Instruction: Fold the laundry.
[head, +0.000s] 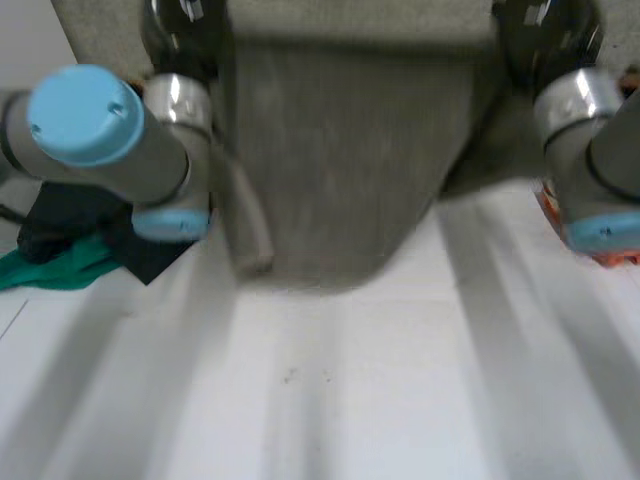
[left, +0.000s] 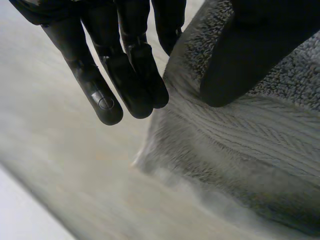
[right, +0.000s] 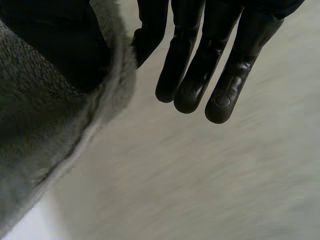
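Because the grey towel (head: 340, 150) hangs above the desk (head: 350, 410), its upper edge pinched between thumb and fingers by the left hand (left: 135, 80) and the right hand (right: 192, 75), both should probably lower evenly, edge taut, so it lands flat.

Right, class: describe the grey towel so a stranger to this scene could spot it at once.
Above the white table, between the two arms, the grey towel hangs broad and fuzzy, pinched by the left hand and right hand. The heap beside the left arm is a green cloth and a black cloth; only the towel is grey.
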